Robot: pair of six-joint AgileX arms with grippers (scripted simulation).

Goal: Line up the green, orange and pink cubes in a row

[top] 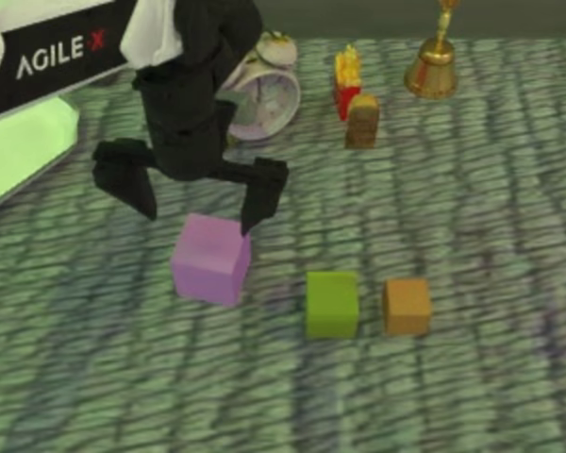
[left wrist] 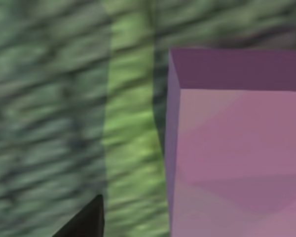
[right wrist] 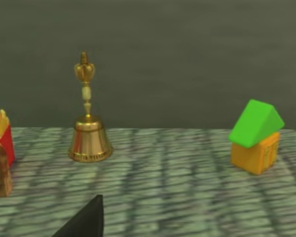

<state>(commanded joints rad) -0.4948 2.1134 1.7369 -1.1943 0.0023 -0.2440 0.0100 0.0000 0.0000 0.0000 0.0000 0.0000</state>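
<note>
In the top view the left gripper (top: 196, 193) hangs in the upper left of the frame, just above the pink cube (top: 210, 259), its two black fingers (top: 262, 192) spread wide apart with nothing between them; the right-hand fingertip sits over the cube's upper right corner. The pink cube (the largest of the three) lies left of centre, turned slightly askew. To its right, with a gap between, stands the green cube (top: 332, 304), and just beside that, apart from it, the orange cube (top: 407, 306); these two sit a little lower in the frame than the pink one.

Along the top edge are an alarm clock (top: 264, 90), partly hidden behind the arm, a box of fries (top: 347, 81), a brown toast figure (top: 362, 121) and a brass bell (top: 435, 58).

The left wrist view shows the pink cube (left wrist: 237, 148) filling its right half. The right gripper does not appear in the top view; its wrist view shows the bell (right wrist: 89, 126) and a small toy house (right wrist: 255, 137) with a green roof.
</note>
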